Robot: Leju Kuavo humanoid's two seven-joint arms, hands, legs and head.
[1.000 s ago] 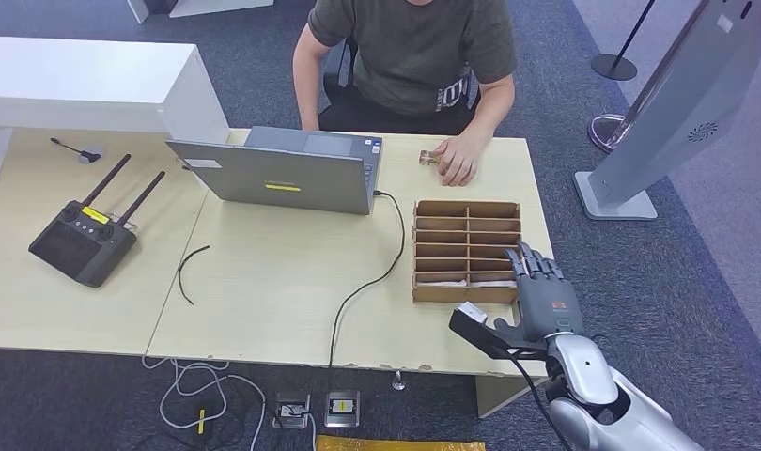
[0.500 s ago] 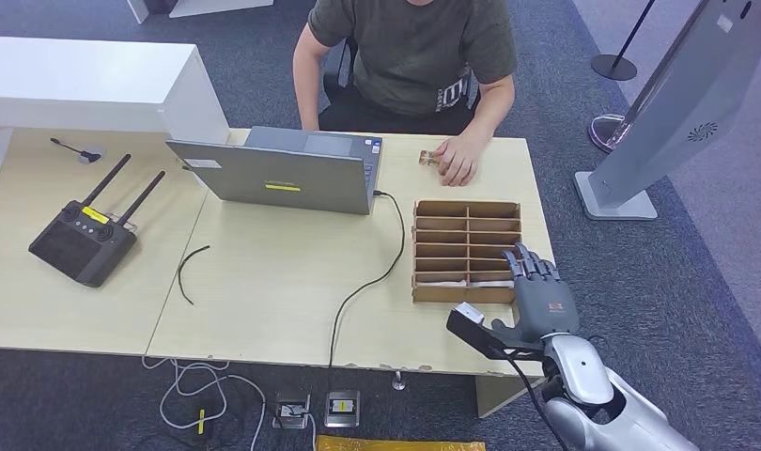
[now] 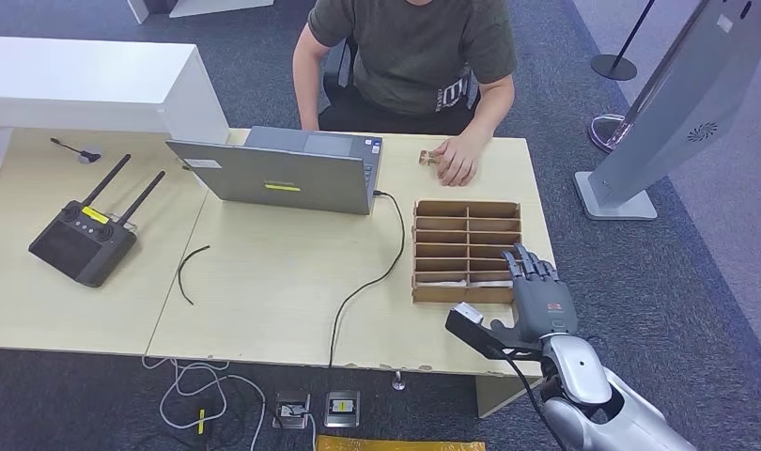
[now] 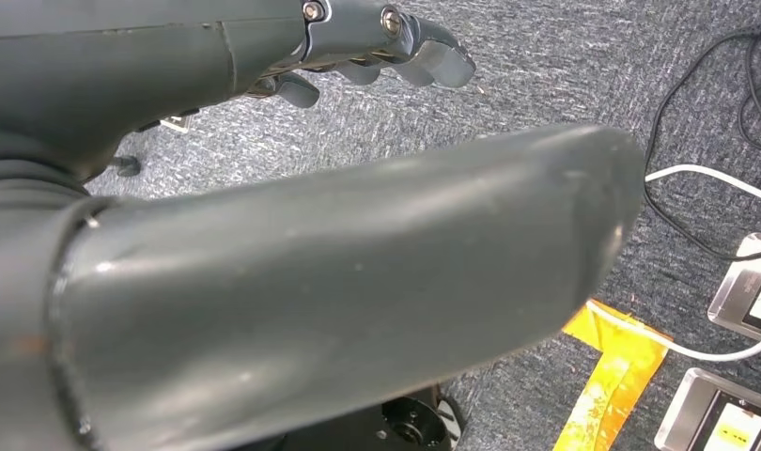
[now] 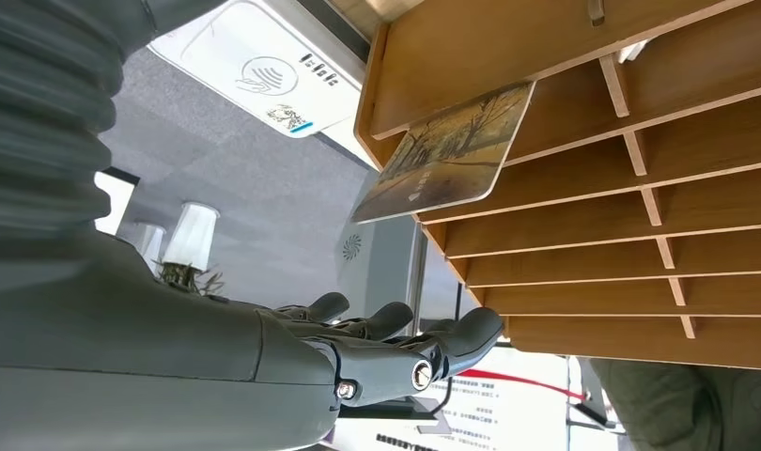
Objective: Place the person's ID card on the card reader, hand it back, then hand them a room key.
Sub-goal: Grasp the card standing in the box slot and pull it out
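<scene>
Head view showed my right hand (image 3: 540, 296) raised at the near right corner of the desk (image 3: 264, 282), fingers apart and holding nothing, just beside the wooden divider tray (image 3: 466, 249). I judged it was placed there ready either to receive something or to reach into the tray. A black arm with a small white piece (image 3: 471, 319) stuck out beside my thumb; I could not tell what it was.

Across the desk the person (image 3: 410, 56) rested a hand (image 3: 457, 160) on the far edge, pinching a small brownish item (image 3: 429, 158), probably the ID card, so it was with them and not with me. My right wrist view showed a picture-printed card (image 5: 447, 155) lying in one slot of the tray, overhanging its edge, likely a room key stored for easy picking. A white card reader (image 5: 264, 61) lay beside the tray's end.

My left hand (image 4: 377, 47) hung down over the carpet (image 4: 546, 66), fingers loosely curled around nothing.
</scene>
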